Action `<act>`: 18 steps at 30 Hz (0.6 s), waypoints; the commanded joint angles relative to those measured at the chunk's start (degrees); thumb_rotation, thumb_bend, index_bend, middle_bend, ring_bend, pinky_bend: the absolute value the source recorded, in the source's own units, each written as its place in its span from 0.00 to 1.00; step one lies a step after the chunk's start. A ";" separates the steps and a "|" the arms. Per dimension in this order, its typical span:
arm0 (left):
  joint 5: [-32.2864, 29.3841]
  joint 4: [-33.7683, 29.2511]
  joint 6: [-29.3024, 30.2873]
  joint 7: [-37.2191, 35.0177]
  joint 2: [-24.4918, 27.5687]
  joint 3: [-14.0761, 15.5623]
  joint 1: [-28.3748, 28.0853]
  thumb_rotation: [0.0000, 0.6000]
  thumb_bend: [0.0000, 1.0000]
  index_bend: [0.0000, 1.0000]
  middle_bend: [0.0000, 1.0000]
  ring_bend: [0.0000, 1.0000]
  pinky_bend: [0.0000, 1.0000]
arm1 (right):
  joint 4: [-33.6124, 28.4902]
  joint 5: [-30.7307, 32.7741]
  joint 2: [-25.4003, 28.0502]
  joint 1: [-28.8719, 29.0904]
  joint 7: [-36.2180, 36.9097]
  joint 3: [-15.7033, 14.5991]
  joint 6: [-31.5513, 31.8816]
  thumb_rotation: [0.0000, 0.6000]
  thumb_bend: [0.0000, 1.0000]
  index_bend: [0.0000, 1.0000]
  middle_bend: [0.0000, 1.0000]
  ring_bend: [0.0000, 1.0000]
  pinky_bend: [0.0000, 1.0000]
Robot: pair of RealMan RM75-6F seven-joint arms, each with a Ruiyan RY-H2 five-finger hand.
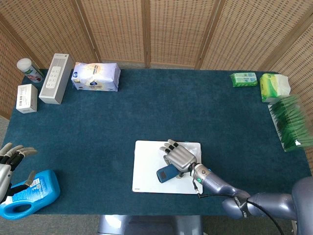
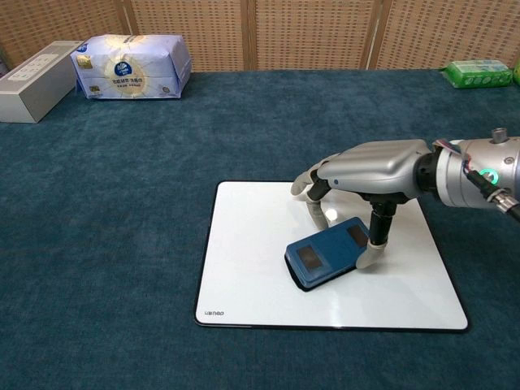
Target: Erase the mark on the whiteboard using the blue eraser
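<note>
The broad surface (image 1: 146,112) covered in dark teal carpet-like cloth stood before a woven rattan screen (image 1: 146,29). Near its front edge lay the flat white rectangular whiteboard (image 2: 252,284), its face bare white wherever it showed, with a small printed logo at its near left corner.

Along the right edge of the surface leaned a row of green packets (image 1: 291,122), blurred in the head view. At the far left corner sat a soft white-and-blue plastic pack (image 1: 95,77), just beside a long grey box (image 1: 56,78). A blue plastic jug (image 1: 29,195) lay on its side at the near left corner. At the far right were a light green tissue pack (image 1: 274,86) and a smaller green packet (image 1: 243,79). A small white carton (image 1: 27,98) and a white canister with a red-and-green label (image 1: 30,70) stood at the left edge.

The right robot hand (image 2: 374,169), silver and arched palm-down over the whiteboard, held the blue rectangular eraser (image 2: 329,252) between its thumb at the right end and fingers (image 2: 313,207) at the far side. The eraser lay flat on the board, near the board's middle, its long axis angled. The left robot hand (image 1: 11,159) was at the left edge, above the jug, its fingers apart and holding nothing.
</note>
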 commanded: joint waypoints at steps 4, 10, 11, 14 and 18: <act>0.17 -0.11 -0.12 -0.02 0.07 0.08 -0.08 1.00 0.49 0.25 0.26 0.17 0.00 | -2.14 0.56 2.82 -1.13 -0.27 -1.09 1.38 1.00 0.00 0.71 0.13 0.00 0.00; 0.37 0.18 -0.21 -0.43 -0.12 0.17 -0.16 1.00 0.49 0.25 0.26 0.17 0.00 | -5.22 0.07 7.15 -2.20 0.42 -0.80 3.49 1.00 0.00 0.71 0.13 0.00 0.00; 0.42 0.21 -0.19 -0.45 -0.12 0.17 -0.16 1.00 0.49 0.25 0.26 0.17 0.00 | -5.34 -0.05 7.22 -2.16 0.57 -0.55 3.58 1.00 0.00 0.71 0.13 0.00 0.00; 0.47 0.27 -0.03 -0.58 -0.05 0.17 -0.11 1.00 0.49 0.25 0.26 0.17 0.00 | -5.05 -0.72 6.62 -1.63 1.62 0.97 3.61 1.00 0.00 0.71 0.13 0.00 0.00; 0.35 0.32 0.35 -0.77 0.35 0.31 0.21 1.00 0.50 0.25 0.26 0.17 0.00 | -2.40 -0.76 4.22 -0.85 2.47 1.66 2.26 1.00 0.00 0.71 0.13 0.00 0.00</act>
